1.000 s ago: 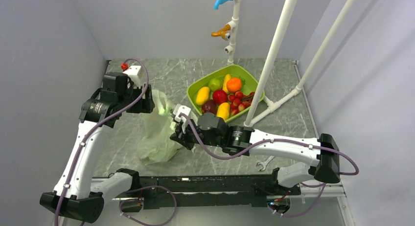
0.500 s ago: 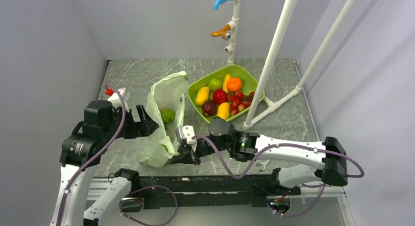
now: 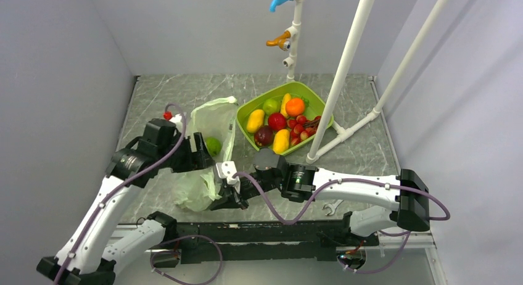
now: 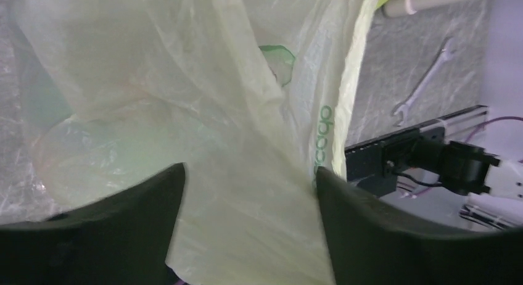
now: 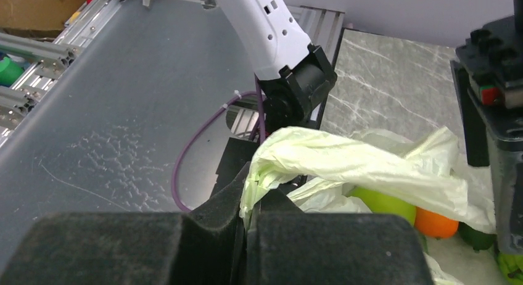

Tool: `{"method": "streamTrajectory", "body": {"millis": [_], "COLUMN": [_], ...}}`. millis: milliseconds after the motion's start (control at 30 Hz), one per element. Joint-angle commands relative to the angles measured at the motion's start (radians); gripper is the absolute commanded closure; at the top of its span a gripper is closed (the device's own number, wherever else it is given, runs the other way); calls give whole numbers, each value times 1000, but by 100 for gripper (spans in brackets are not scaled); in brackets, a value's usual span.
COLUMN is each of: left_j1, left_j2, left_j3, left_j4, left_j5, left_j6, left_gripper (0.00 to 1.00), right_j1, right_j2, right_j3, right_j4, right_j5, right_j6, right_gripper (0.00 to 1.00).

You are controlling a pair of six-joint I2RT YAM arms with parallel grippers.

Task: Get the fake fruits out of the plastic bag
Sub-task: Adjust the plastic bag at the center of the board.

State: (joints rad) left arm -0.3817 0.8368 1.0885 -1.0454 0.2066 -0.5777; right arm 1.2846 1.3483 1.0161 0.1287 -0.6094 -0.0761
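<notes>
The plastic bag [image 3: 206, 121] lies on the marble surface [image 3: 160, 94] at about 9 o'clock from the green tray [image 3: 263, 100], its open mouth at its 12 o'clock end and its crumpled bottom at 6 o'clock. The right end effector [image 3: 221, 198] sits at that 6 o'clock end; in its wrist view its fingers are pressed together with a fold of the bag's film pinched between them. The left end effector [image 3: 200, 152] is at the bag's 9 o'clock side; its wrist view shows the fingers [image 4: 123, 235] spread apart with the pale film filling the gap, not clamped. A round green fruit [image 3: 213, 145] rests inside the bag, just at 3 o'clock from the left end effector. Seen from the right wrist, that fruit lies at the lower right edge, by the left end effector. The tray holds yellow, red, orange and green fruits. A wrench [image 3: 333, 206] lies at 3 o'clock from the right end effector, well apart.
</notes>
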Motion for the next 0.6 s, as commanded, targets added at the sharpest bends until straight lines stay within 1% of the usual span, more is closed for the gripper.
{"method": "streamTrajectory", "body": {"millis": [0, 33, 67, 100, 133, 200, 233, 267, 300, 400, 500, 567], "left_j1": [-49, -49, -49, -49, -49, -49, -49, -49, -49, -49, -49, -49], "left_j2": [29, 21, 10, -5, -24, -73, -104, -132, -167, -225, -259, -270], "left_j3": [-2, 5, 13, 17, 14, -21, -55, -87, -120, -210, -247, -252], "left_j4": [66, 57, 43, 39, 50, 100, 140, 178, 209, 294, 337, 335], "left_j5": [-115, -172, -200, -243, -253, -220, -195, -162, -141, -70, -48, -82], "left_j6": [35, 61, 80, 102, 131, 178, 187, 187, 181, 177, 196, 214], "left_gripper": [29, 45, 62, 75, 82, 87, 90, 99, 100, 100, 100, 100], "right_j1": [5, 5, 5, 3, 4, 5, 4, 4, 5, -1, -39, -78], "right_j2": [-20, -24, -33, -43, -59, -95, -117, -144, -172, -255, -304, -326], "right_j3": [29, 22, 13, -3, -23, -78, -106, -136, -171, -210, -187, -164], "right_j4": [17, 12, 4, -5, -14, -27, -40, -56, -72, -122, -204, -218], "right_j5": [28, 44, 64, 73, 79, 92, 100, 117, 144, 247, 289, 308], "right_j6": [3, 7, 14, 22, 30, 53, 64, 73, 99, 161, 187, 205], "right_gripper": [100, 100, 100, 95, 85, 65, 59, 54, 45, 27, 15, 5]}}
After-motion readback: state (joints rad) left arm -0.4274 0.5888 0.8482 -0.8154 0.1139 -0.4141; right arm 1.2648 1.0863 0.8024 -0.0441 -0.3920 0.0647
